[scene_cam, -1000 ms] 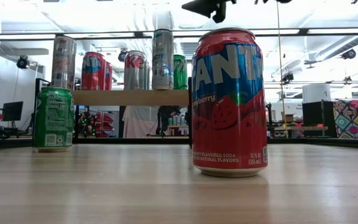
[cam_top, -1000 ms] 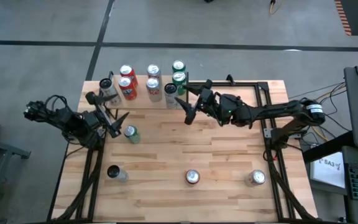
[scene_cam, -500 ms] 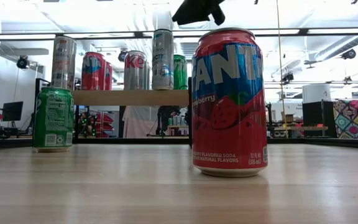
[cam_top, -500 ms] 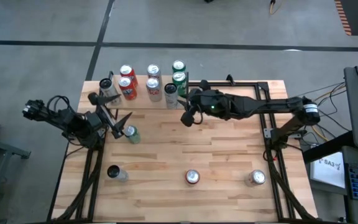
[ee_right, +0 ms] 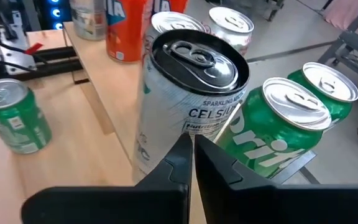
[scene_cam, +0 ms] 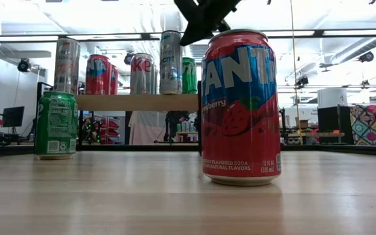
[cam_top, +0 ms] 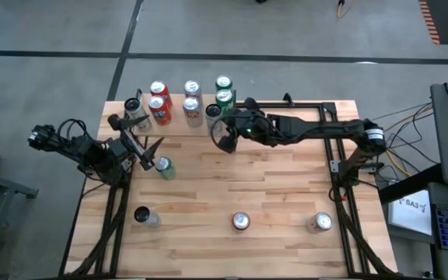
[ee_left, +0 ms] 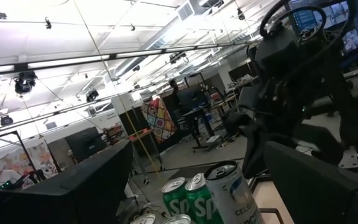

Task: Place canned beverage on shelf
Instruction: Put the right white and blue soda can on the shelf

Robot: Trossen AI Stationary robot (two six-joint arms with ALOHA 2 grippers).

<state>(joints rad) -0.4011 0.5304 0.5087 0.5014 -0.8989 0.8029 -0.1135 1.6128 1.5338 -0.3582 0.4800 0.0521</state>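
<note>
The shelf (cam_top: pixel 179 117) stands at the far left of the table (cam_top: pixel 286 194) in the high view and carries a cluster of cans, among them a white Celsius can (cam_top: pixel 213 118) at its right end. The right gripper (cam_top: pixel 222 141) sits just beside that end of the shelf, near the Celsius can, holding nothing. The left gripper (cam_top: pixel 151 153) waits on the near side of the shelf with its fingers spread wide around nothing, a green can (cam_top: pixel 163 166) just beside it.

Low view: the shelf (scene_cam: pixel 138 102) is behind a green can (scene_cam: pixel 55 124) and a red Fanta can (scene_cam: pixel 241 107). The right gripper (scene_cam: pixel 198 26) hangs above the shelf's right end.

Left wrist view: can tops show between the wide-set fingers (ee_left: pixel 98 186).

Right wrist view: the right gripper (ee_right: pixel 191 158) has its fingers pressed together, empty, in front of the Celsius can (ee_right: pixel 182 99), with green Sprite cans (ee_right: pixel 272 134) beside it.
</note>
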